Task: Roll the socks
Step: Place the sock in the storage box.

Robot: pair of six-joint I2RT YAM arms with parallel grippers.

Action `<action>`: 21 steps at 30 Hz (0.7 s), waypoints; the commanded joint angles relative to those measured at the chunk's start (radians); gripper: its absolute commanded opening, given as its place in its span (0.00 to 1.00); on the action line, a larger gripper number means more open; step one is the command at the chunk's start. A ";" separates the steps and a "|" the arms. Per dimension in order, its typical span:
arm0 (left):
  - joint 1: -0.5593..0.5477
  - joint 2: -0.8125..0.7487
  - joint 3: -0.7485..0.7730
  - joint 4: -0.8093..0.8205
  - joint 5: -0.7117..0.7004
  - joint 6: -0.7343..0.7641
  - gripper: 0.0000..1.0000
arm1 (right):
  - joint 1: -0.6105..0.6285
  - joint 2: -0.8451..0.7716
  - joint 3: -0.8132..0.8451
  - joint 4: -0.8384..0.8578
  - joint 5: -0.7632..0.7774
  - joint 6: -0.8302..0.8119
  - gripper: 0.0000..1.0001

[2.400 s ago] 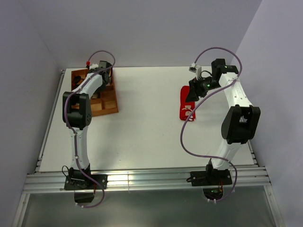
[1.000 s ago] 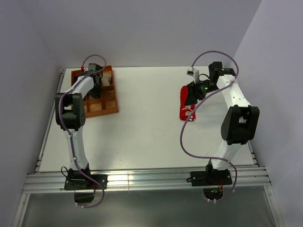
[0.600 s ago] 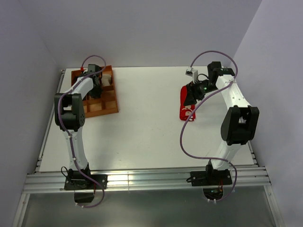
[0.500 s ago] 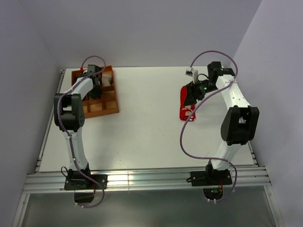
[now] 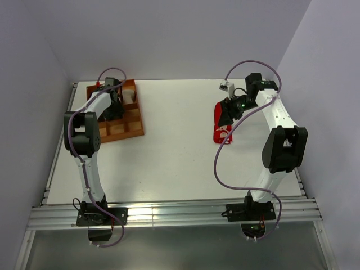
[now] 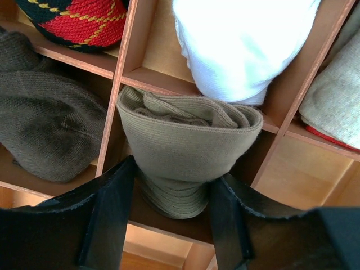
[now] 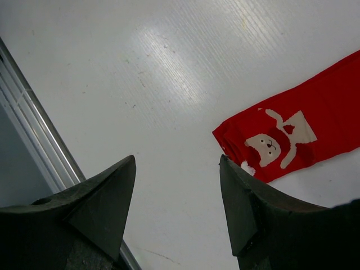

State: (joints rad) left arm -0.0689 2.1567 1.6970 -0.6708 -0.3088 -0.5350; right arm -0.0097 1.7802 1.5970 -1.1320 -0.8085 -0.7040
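Since a couple of seconds back, the left arm (image 5: 90,115) had been dropped from above the wooden tray (image 5: 125,134) down into it, and within the last half second the tray itself had been nudged a touch to the right and twisted a bit on the bench (image 5: 180,157). Not much else was changed; the right arm had only been eased slightly downward.

On the left wrist camera, the left end effector (image 6: 173,171) was seen opening around a khaki sock roll (image 6: 188,140), one finger on each side of its lower end. That roll was sat in one of the tray's compartments, at the far left of the bench. A white roll (image 6: 242,45) was tucked in the compartment just beyond it, a red-and-black knit roll (image 6: 73,19) in the one diagonally to the left, a dark olive sock (image 6: 45,124) in the left neighbour and a beige roll (image 6: 334,107) off to the right.

Over on the far right, the right end effector (image 7: 177,163) was held above the bench with its fingers spread apart and nothing between them. A red sock (image 7: 287,135) with a little animal figure printed on it was laid out flat and unrolled on the bench, just beside that end effector and well apart from the tray.
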 commanded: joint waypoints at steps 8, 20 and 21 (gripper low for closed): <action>-0.025 -0.031 0.050 -0.144 0.014 0.056 0.62 | 0.057 -0.038 0.038 0.008 0.035 0.003 0.68; -0.023 -0.064 0.061 -0.127 0.063 0.099 0.66 | 0.071 -0.031 0.044 0.026 0.066 0.021 0.68; -0.023 -0.067 0.064 -0.127 0.069 0.104 0.66 | 0.071 -0.034 0.044 0.028 0.066 0.020 0.68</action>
State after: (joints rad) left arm -0.0818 2.1540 1.7367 -0.7574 -0.2916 -0.4641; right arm 0.0528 1.7802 1.6032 -1.1248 -0.7486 -0.6952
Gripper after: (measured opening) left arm 0.658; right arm 0.685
